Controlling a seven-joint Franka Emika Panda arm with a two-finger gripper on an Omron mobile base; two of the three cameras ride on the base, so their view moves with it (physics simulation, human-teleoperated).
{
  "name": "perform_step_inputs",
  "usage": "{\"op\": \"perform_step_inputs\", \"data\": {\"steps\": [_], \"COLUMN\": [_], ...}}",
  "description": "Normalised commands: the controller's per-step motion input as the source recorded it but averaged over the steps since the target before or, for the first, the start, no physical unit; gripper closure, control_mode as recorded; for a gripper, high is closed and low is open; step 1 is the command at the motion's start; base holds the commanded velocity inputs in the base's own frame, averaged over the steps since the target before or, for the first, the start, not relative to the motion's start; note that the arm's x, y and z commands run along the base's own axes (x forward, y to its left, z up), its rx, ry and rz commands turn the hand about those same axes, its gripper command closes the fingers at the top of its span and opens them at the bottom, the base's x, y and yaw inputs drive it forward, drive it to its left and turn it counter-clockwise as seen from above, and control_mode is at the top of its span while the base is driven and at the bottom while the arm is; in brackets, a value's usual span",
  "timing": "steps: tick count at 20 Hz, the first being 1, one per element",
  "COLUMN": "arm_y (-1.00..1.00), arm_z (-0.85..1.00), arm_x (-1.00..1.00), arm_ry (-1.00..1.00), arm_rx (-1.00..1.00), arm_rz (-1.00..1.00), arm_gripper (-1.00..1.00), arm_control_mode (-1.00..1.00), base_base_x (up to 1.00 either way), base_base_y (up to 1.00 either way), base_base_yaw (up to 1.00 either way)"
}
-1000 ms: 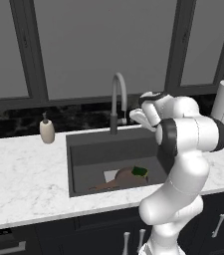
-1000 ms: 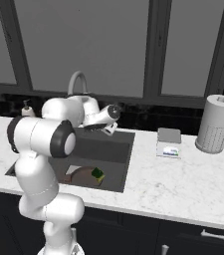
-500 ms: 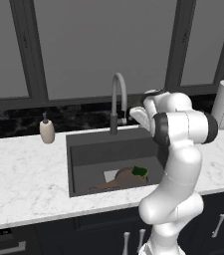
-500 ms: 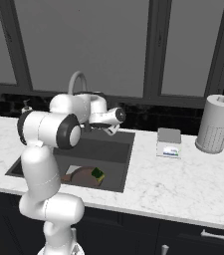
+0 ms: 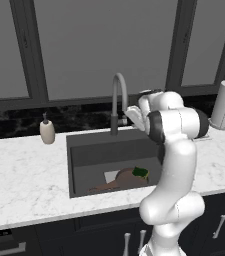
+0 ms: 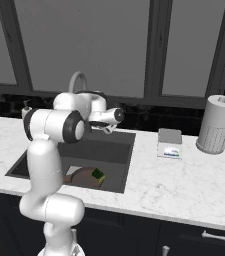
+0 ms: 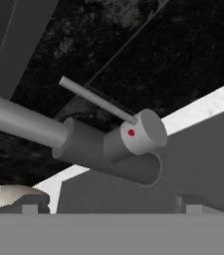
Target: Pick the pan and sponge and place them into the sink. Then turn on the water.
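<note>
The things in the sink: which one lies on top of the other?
The small green sponge lies on top; the round brown pan is beneath it, on the bottom of the sink.

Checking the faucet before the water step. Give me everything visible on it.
The faucet is a matte grey gooseneck: a straight riser behind the sink, arching forward over the basin. In the hand view its thicker base body carries a round side knob with a red dot and a thin lever. No water runs. Nothing touches it.
</note>
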Motion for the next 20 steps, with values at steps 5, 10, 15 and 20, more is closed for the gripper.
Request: {"op": "perform_step_inputs", "data": {"steps": [5,10,15,20], "arm_y": [0.0,0.0,0.0,0.0], "arm_z": [-0.19,-0.27,-0.28,-0.18], "arm_x": [0.51,0.41,0.37,0.25], "arm_ry": [0.0,0.0,0.0,0.0], "arm_rx": [0.04,0.06,0.02,0.03], "arm_rz": [0.0,0.0,0.0,0.0], "arm_gripper": [-1.0,-1.0,-1.0,-1.0], "arm_control_mode": [-1.0,-1.0,-1.0,-1.0], "base_base_x": [0.0,0.0,0.0,0.0], "base_base_y": [0.0,0.0,0.0,0.0], "base_base_yaw": [0.0,0.0,0.0,0.0]}}
